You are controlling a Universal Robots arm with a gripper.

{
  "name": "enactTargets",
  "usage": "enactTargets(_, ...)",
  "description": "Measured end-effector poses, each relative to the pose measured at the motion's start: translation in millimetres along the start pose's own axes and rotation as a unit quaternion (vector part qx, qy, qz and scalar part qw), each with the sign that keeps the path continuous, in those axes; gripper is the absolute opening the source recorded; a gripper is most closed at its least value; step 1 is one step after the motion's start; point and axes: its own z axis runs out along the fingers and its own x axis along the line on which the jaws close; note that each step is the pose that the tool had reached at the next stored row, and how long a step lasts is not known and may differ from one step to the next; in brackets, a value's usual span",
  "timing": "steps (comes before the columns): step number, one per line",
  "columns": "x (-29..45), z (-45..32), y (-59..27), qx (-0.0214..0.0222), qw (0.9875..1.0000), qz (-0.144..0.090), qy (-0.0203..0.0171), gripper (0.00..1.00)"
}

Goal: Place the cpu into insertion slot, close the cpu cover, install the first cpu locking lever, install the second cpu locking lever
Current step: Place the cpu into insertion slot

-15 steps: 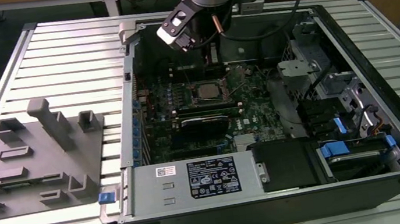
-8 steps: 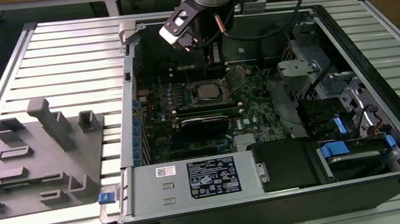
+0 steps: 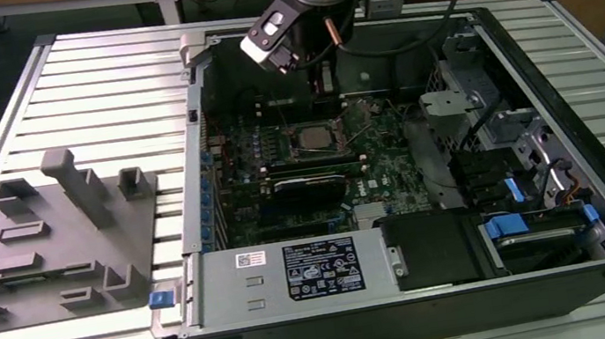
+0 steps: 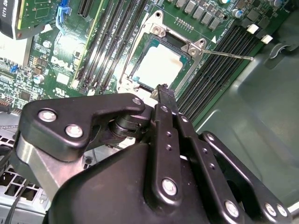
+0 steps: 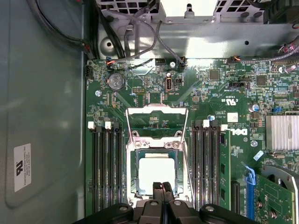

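Where the cpu lies, the tool hovers closed.

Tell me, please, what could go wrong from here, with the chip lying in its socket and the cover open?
1. The hand points at the edge of the chip; pressing off-centre, it could tilt the chip in the socket.
2. The cover lies folded back; closed over a tilted chip, it might jam.
3. The thin lever sticks out sideways and might snag the hand.
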Motion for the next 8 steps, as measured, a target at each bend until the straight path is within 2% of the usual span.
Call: enactTargets(8, 0.0, -0.5, 0.0, 0.0000, 1.0000, 0.000, 0.0000, 0.10)
